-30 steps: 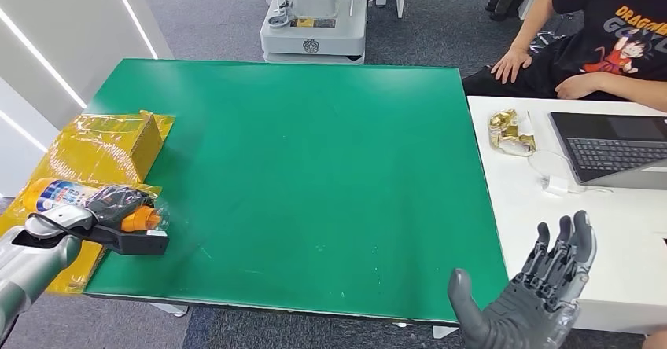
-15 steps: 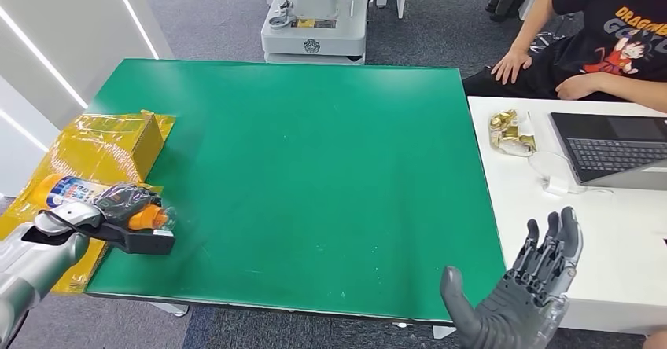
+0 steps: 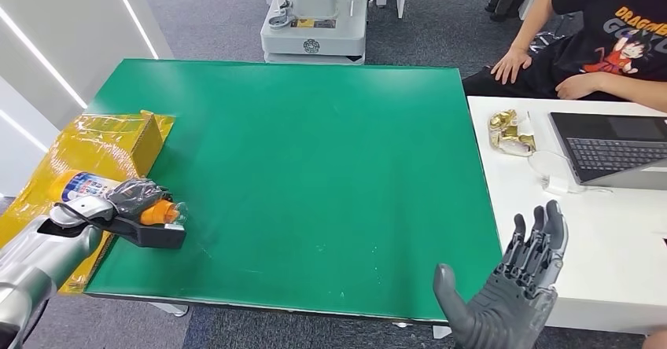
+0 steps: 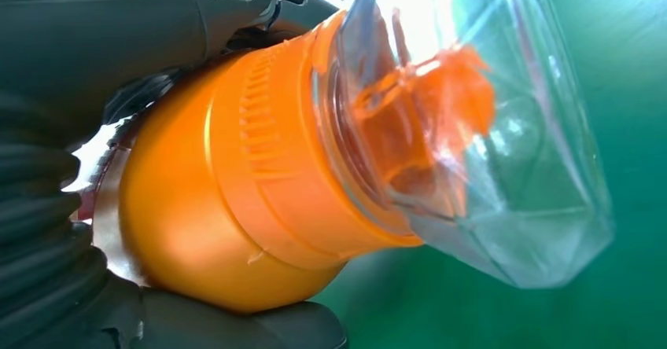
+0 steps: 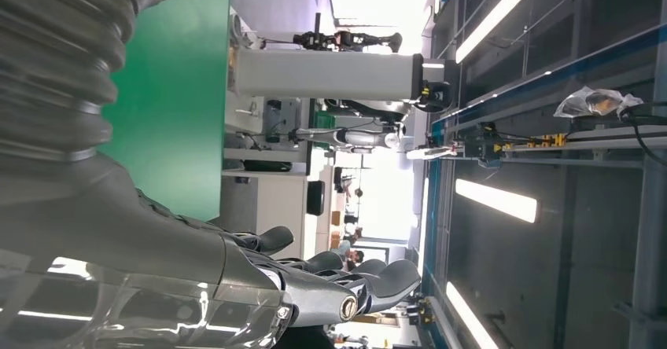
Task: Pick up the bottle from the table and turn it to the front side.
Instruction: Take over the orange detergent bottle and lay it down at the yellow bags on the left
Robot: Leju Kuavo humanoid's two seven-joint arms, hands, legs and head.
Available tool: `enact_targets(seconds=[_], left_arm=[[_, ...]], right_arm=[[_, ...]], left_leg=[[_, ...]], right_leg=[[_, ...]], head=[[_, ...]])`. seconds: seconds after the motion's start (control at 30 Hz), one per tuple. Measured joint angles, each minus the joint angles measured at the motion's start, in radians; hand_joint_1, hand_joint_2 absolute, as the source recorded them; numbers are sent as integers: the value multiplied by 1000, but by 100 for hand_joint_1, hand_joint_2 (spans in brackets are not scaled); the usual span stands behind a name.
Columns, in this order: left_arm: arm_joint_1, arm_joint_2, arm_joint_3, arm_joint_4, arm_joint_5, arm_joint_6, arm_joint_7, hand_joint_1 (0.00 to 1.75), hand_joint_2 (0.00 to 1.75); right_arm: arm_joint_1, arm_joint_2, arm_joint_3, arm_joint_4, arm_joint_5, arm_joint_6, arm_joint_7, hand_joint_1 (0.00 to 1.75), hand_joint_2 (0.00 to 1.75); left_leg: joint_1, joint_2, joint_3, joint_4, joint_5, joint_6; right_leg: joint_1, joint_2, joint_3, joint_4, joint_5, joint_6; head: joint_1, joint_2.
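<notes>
An orange bottle [image 3: 86,188] with a white and blue label and a clear cap lies on its side at the green table's [image 3: 315,160] front left edge. My left hand [image 3: 130,200] grips it around the neck end. Up close in the left wrist view, the bottle's orange shoulder [image 4: 236,200] and clear cap [image 4: 488,137] stick out from the dark fingers [image 4: 134,27]. My right hand [image 3: 511,286] hovers past the table's front right corner, fingers spread and pointing up, nothing in it; its fingers [image 5: 330,286] also show in the right wrist view.
A yellow taped box [image 3: 110,141] sits just behind the bottle on yellow wrap. To the right stands a white table [image 3: 550,231] with a laptop [image 3: 613,148], cable and gold wrappers [image 3: 510,131]. A seated person [image 3: 598,34] is beyond it. A white machine base [image 3: 315,27] stands behind the green table.
My left hand has carried the bottle a little to the right and further onto the table. My right hand has barely moved.
</notes>
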Motion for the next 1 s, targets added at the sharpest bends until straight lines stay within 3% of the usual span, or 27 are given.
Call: enact_targets(seconds=[0.2,0.33,0.6,1.0], left_arm=[[-26,-34,-2,29,-9,-12,2,171,175],[-44,-66,-3,54,-17,-11,16,5,175],[-72,-106,-8,87,-28,-9,23,0,175],[-73,-118,-11,98,-28,20,32,0,175]], right_arm=[[1,0,-1,-1,16,0,2,0,175],[8,0,-4,-13,36,0,9,0,175],[23,24,-12,-39,81,31,38,0,175],[30,58,-33,-59,105,46,50,0,175]], left_leg=[[0,0,0,0,0,0],[0,-1,1,0,0,0],[0,-1,1,0,1,-1],[0,-1,1,0,2,0]], right_leg=[[0,0,0,0,0,0],[0,-1,1,0,0,0],[0,-1,1,0,1,-1],[0,-2,2,0,1,-1]], head=[[0,0],[0,0],[0,0],[0,0]])
